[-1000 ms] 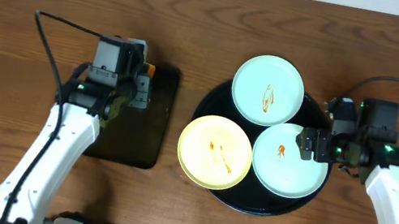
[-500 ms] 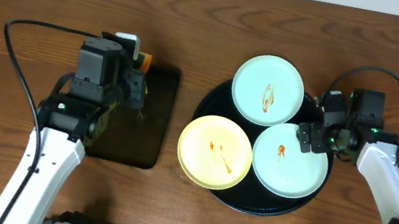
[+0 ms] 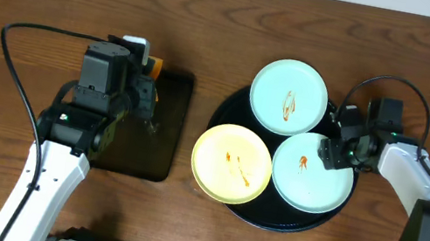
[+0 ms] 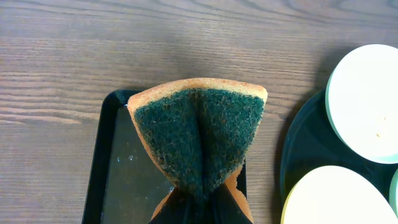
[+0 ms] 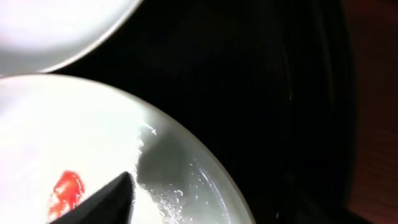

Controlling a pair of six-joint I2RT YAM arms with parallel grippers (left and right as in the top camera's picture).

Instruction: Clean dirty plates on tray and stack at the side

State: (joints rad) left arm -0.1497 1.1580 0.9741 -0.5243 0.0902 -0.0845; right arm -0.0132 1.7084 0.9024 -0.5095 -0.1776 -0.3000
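On the right of the overhead frame, the round black tray (image 3: pixel 272 223) carries the top mint plate (image 3: pixel 288 96), yellow plate (image 3: pixel 231 163) and lower-right mint plate (image 3: pixel 311 177), all smeared. The right gripper (image 3: pixel 329 151) sits at that last plate's rim, not clamped yet. The left gripper (image 4: pixel 199 210) is pinching a folded sponge (image 4: pixel 198 140) over the rectangular tray (image 4: pixel 109 180).

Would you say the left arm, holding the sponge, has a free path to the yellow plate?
Probably yes: the left hand, shut on the sponge, is over the rectangular tray, and nothing stands between it and the uncovered yellow plate.
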